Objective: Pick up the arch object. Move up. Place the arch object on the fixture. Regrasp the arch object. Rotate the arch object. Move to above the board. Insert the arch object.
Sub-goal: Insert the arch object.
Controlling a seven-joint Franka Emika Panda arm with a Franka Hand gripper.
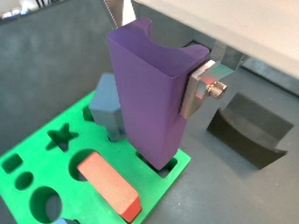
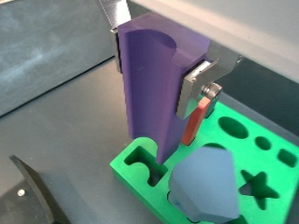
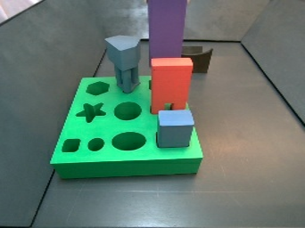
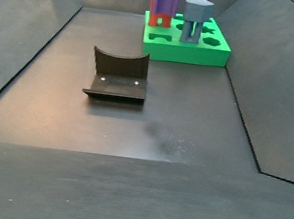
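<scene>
The purple arch object (image 1: 149, 96) is upright, and my gripper (image 1: 158, 61) is shut on its upper part. A silver finger (image 1: 197, 91) presses one side, and the other finger (image 2: 121, 48) shows on the opposite side. The notched end of the arch object (image 2: 152, 92) points up. Its lower end hangs above and near an arch-shaped cut-out at a corner of the green board (image 1: 35, 144) (image 2: 239, 153). In both side views the arch object (image 3: 167, 31) (image 4: 164, 2) is held above the board (image 3: 119, 134) (image 4: 185, 48), with the gripper above the frame. The dark fixture (image 1: 251, 129) (image 4: 118, 78) stands bare beside the board.
A blue-grey pentagon column (image 3: 123, 61) (image 2: 211, 188), a red-orange block (image 3: 172, 82) (image 1: 111, 184) and a small blue cube (image 3: 176, 128) stand in the board. Grey bin walls (image 4: 37, 48) slope up around the dark floor.
</scene>
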